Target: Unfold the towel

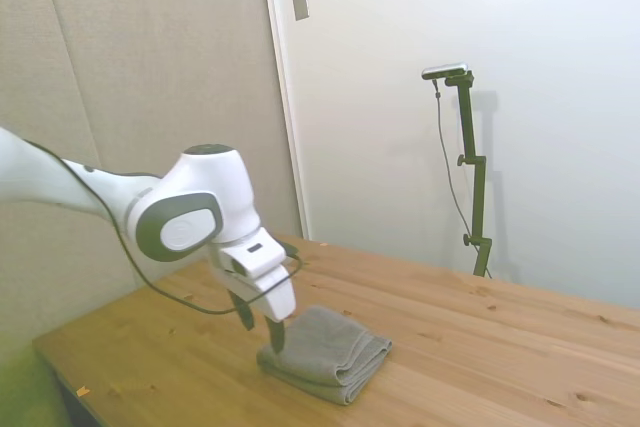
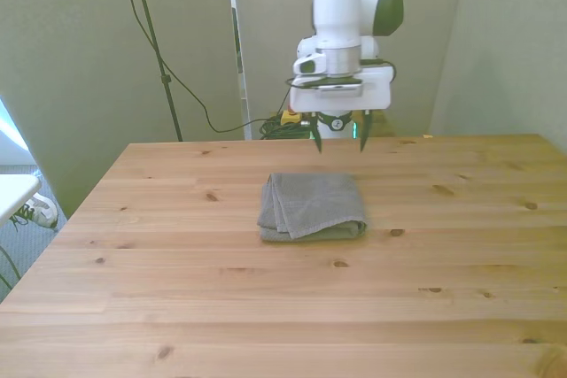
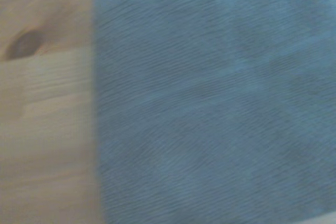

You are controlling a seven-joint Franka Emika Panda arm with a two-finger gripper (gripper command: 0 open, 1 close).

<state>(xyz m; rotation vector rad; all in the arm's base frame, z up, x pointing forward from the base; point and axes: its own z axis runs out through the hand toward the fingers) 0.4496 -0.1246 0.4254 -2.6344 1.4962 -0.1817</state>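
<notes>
The grey towel (image 2: pixel 312 205) lies folded on the wooden table (image 2: pixel 177 289), near its middle, with layered edges toward the front view's left and near side. In the side view the towel (image 1: pixel 328 350) sits just right of my gripper (image 1: pixel 262 331). My gripper (image 2: pixel 339 141) is open, fingers pointing down, empty, a little above the towel's edge on the robot's side. Close up, the wrist view is mostly filled with blurred grey towel (image 3: pixel 220 103), with bare wood beside it.
A dark knot (image 3: pixel 23 43) marks the wood next to the towel's edge. A black cable (image 2: pixel 177 77) hangs behind the table at the front view's left. The table's right edge (image 2: pixel 554 143) lies well away from the towel.
</notes>
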